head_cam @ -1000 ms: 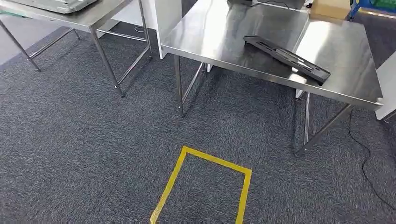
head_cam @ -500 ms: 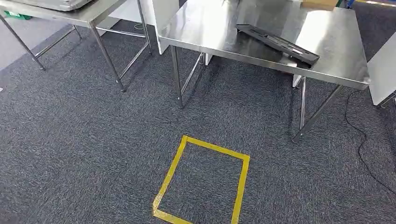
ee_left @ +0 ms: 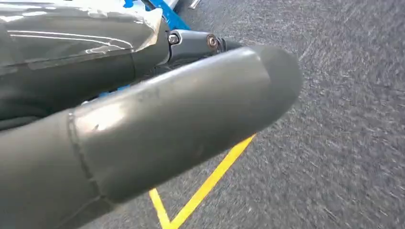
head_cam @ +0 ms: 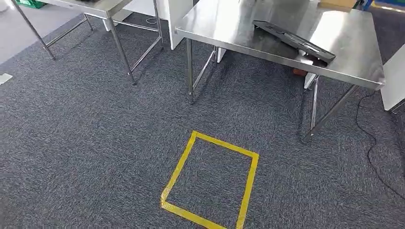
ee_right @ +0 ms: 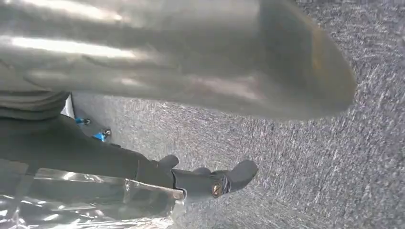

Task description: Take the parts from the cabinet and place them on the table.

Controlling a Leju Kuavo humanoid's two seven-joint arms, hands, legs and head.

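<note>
A long flat black part (head_cam: 293, 40) lies slanted on the steel table (head_cam: 224, 26) ahead of me on the right, near its front right side. In the left wrist view my left hand (ee_left: 186, 105) hangs over the carpet, its thick grey thumb stretched out and a dark finger (ee_left: 200, 43) behind it, with nothing in it. In the right wrist view my right hand (ee_right: 191, 71) also hangs over the carpet; its thumb and a dark finger (ee_right: 224, 180) are well apart and hold nothing.
A yellow tape square (head_cam: 212, 179) marks the grey carpet in front of me. A second steel table (head_cam: 102, 7) stands at the far left. White panels (head_cam: 177, 14) rise behind the tables, another white panel (head_cam: 394, 76) at the right, and a black cable (head_cam: 377, 143) trails on the floor.
The whole picture has shifted: my view has moved, so the tables sit higher and the tape square shows in full. The black part still lies on the table.
</note>
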